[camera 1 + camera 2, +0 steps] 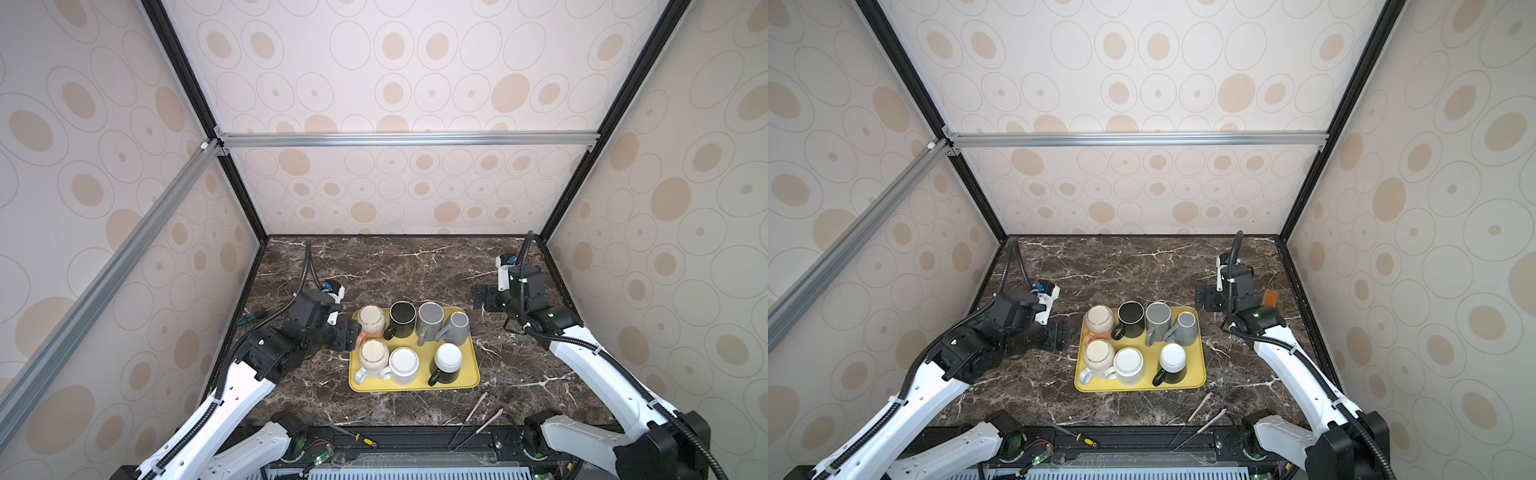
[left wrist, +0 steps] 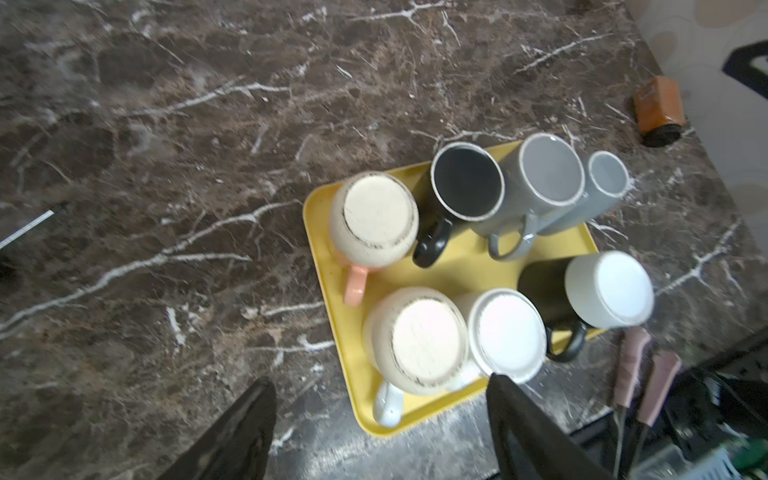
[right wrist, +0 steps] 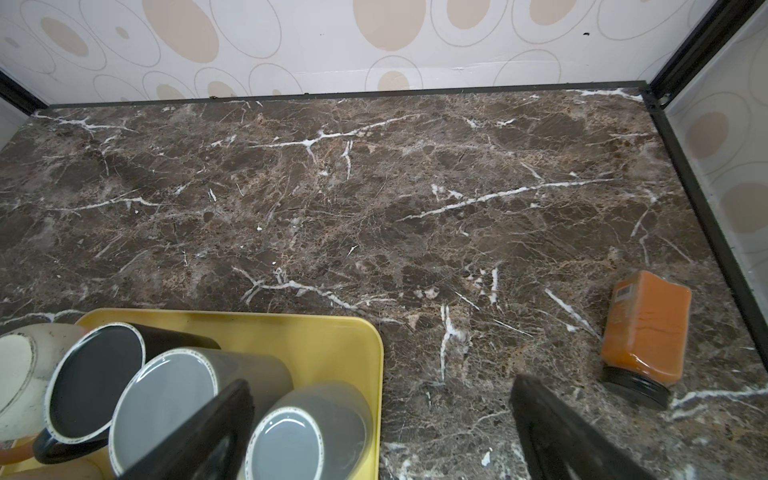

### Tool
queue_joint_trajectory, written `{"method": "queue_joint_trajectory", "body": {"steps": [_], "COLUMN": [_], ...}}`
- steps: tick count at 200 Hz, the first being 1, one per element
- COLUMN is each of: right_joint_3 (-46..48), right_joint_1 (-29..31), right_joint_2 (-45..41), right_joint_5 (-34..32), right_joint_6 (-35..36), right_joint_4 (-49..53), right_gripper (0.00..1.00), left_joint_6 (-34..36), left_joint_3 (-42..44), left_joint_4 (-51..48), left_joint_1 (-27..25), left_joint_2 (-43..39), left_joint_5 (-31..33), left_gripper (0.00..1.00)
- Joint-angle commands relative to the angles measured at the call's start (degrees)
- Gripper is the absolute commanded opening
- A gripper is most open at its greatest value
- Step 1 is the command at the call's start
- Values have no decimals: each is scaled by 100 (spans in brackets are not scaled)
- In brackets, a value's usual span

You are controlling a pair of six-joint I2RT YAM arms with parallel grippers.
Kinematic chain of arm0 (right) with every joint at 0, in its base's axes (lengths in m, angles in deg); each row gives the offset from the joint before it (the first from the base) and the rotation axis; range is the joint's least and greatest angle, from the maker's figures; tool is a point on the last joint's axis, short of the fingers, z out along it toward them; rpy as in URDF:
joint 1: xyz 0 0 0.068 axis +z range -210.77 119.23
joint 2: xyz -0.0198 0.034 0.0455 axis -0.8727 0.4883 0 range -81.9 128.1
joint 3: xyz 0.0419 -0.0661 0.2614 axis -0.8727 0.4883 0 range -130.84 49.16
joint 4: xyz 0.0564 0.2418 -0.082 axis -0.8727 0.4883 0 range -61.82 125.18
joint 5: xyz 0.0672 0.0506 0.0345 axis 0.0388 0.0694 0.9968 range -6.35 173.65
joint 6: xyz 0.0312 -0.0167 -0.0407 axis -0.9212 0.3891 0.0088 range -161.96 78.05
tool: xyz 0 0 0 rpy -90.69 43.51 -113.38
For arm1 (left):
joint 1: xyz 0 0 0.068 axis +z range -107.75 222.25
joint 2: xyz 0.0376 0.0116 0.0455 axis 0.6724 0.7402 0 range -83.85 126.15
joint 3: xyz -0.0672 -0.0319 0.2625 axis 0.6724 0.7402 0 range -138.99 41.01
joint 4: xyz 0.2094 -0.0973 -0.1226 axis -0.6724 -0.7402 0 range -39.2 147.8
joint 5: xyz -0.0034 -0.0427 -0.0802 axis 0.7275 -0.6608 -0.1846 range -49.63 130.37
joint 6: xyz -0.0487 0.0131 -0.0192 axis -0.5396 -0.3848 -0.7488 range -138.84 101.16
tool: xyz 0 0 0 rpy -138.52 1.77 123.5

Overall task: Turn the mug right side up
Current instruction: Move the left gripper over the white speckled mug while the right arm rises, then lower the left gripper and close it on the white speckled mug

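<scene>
We see a yellow tray [image 1: 415, 385] mid-table [image 1: 374, 270] w/ seven mugs on it. All sit upside down:
- cream mug w/ pink handle [image 1: 371, 319] at the tray's back left corner
- cream mug w/ white handle [image 1: 373, 355] at its front left corner
- white mug [image 1: 404, 362] right beside that one, along the front edge
- black mug w/ white base [image 1: 448, 358] twd the front right corner

Along the back edge are a black mug [image 1: 402, 316], grey mug [image 1: 430, 318] and small grey mug [image 1: 457, 326].

The left gripper [image 1: 1062, 336] hangs just off the tray's left edge, beside the two cream mugs, jaws apart w/ nothing btwn them. The right gripper [image 1: 481, 297] hovers off the tray's back right corner, jaws wide & empty. An orange bottle [image 3: 644, 328] lies on its side nr the table's right edge.
</scene>
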Motion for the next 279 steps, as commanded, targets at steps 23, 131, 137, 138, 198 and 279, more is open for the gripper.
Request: {"method": "queue_joint_trajectory", "body": {"steps": [23, 131, 137, 138, 198, 279], "right_joint_3": [-143, -45, -33, -33, -28, -2], "right_joint_1": [28, 27, 26, 26, 30, 30], "right_joint_2": [284, 268, 286, 286, 331, 389], "right_joint_5": [346, 389, 388, 388, 381, 378], "right_joint_6": [-117, -164, -160, -160, -181, -205], "right_joint_4": [-33, -69, -76, -76, -77, -96], "right_gripper": [97, 95, 95, 95, 95, 95], "left_joint_6": [-489, -708, -708, -709, -798, -1512], "left_joint_3": [503, 1098, 1135, 1145, 1188, 1584], "left_joint_4": [-1057, -220, -127, -111, 486, 636], "left_joint_1": [-488, -1753, -1749, -1751, -1753, -1754], "left_joint_2": [-429, 916, 947, 953, 1432, 1560], "left_joint_5": [-338, 575, 600, 601, 522, 537], "left_gripper": [67, 46, 46, 46, 50, 53]}}
